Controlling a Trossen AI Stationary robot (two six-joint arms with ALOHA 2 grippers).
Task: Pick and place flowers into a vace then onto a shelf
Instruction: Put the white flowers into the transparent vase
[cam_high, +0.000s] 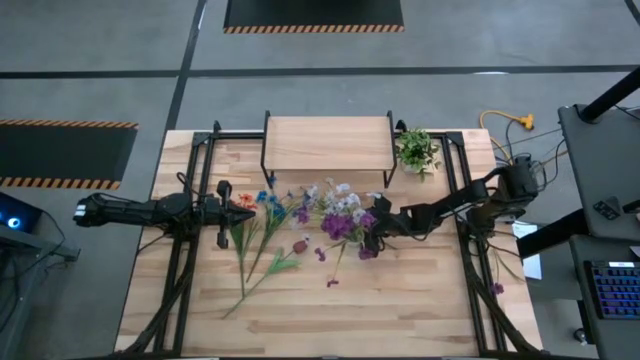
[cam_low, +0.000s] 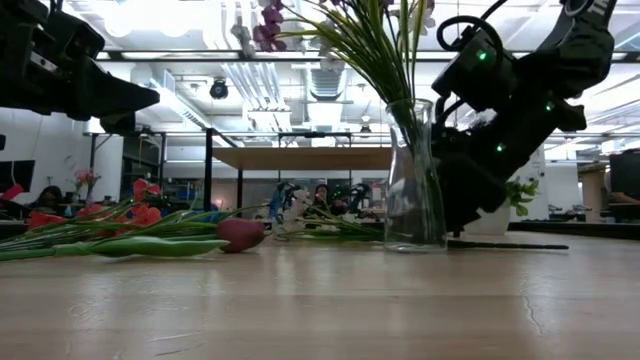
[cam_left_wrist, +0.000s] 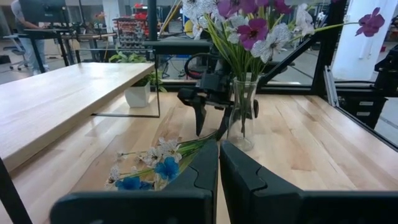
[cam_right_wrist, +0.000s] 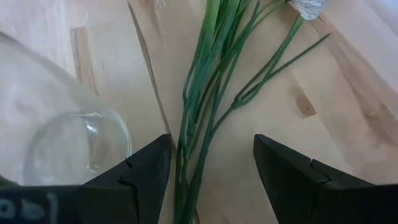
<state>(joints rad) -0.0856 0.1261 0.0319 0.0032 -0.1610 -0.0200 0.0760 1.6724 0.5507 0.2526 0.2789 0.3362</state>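
Near the centre of the table (cam_high: 420, 310), seen from above, the vace (cam_high: 365, 240) is masked by its own bunch of purple and white flowers (cam_high: 340, 218); the low and left wrist views show the clear glass (cam_low: 415, 180) standing upright on the wood with green stems rising out of its mouth. The right gripper (cam_high: 383, 222) sits just beside it, at about three o'clock of the bouquet, jaws parted and empty; its wrist view shows the glass curving past one finger (cam_right_wrist: 140, 180) and loose stems (cam_right_wrist: 205, 112) lying on the planks between the two fingers. The left gripper (cam_high: 222, 213) hangs at nine o'clock, jaws pressed together on nothing, above more loose flowers (cam_high: 262, 240) fanned toward six o'clock. The shelf (cam_high: 327, 143) stands at twelve o'clock with nothing on it, a potted plant (cam_high: 417, 150) beside it. The only lettering, on the left finger in the right wrist view, is too cut off to read.
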